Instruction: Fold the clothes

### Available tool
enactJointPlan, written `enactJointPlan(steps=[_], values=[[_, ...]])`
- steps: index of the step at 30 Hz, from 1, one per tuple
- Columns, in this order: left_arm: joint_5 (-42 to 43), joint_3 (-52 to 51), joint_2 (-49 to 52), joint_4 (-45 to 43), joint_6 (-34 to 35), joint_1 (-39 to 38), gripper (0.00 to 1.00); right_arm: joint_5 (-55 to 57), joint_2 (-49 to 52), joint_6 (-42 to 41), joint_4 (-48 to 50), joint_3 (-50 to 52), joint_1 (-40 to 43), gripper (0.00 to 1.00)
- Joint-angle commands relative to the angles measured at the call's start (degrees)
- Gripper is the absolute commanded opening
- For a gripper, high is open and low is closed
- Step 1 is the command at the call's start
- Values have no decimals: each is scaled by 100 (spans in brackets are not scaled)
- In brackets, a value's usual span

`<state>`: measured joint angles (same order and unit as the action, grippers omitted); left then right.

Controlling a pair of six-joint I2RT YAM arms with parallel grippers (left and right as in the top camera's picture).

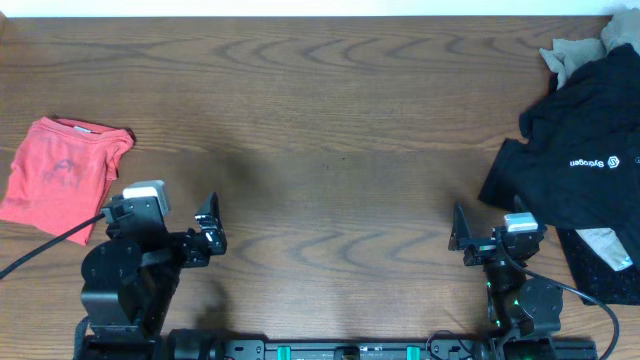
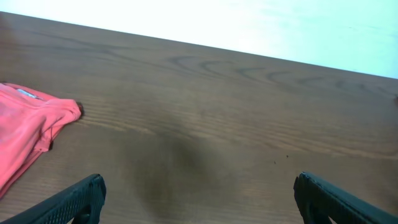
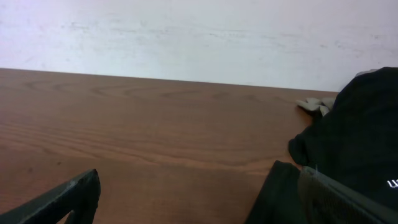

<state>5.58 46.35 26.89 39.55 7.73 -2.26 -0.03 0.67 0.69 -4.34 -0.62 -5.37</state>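
Table [image 1: 330, 120]: brown wood grain, seen whole from overhead, with a pale wall [image 3: 186, 37] behind its far edge in the right wrist view. Coral-red T-shirt [image 1: 55, 175]: lies in a compact, roughly folded shape at the left end of the table, neck label at its far edge, faint dark print showing on the upper face; in the left wrist view one corner of it [image 2: 25, 134] shows at the left side. Black tee [image 1: 590, 150]: spread loosely and unfolded at the right end of the table, small white logo [image 1: 592, 160] facing up, one sleeve reaching toward the table middle; in the right wrist view it [image 3: 354, 137] fills the right side. Beige piece [image 1: 575, 55]: crumpled at the far right corner, partly under the black tee. Second beige piece [image 1: 605, 245]: a small patch near the front right edge, beside the black tee's hem, on darker cloth too dim to name. Left gripper [image 1: 212, 225]: near the front edge, just right of the coral-red T-shirt and apart from it, jaws spread wide, nothing between them. Right gripper [image 1: 460, 235]: near the front edge, just left of the black tee, jaws spread wide, nothing held. Black cable [image 1: 40, 250]: runs from the left arm off the left edge
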Motion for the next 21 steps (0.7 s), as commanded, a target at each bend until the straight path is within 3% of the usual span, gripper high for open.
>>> enactJointPlan(steps=[1,9,16,21], values=[[-70,-249,-234,127,50,146,98,-22,-35,68,9,31,70,99],[-70,-2052,-1502,-590,48,254,98,-22,-35,68,9,31,70,99],[-72,-3698,-2505,-2387,35,254,98,-22,-35,68,7,31,70,99],[-70,-4500,-2680,-3901,-356,251,97,-22,-35,68,9,31,70,99]])
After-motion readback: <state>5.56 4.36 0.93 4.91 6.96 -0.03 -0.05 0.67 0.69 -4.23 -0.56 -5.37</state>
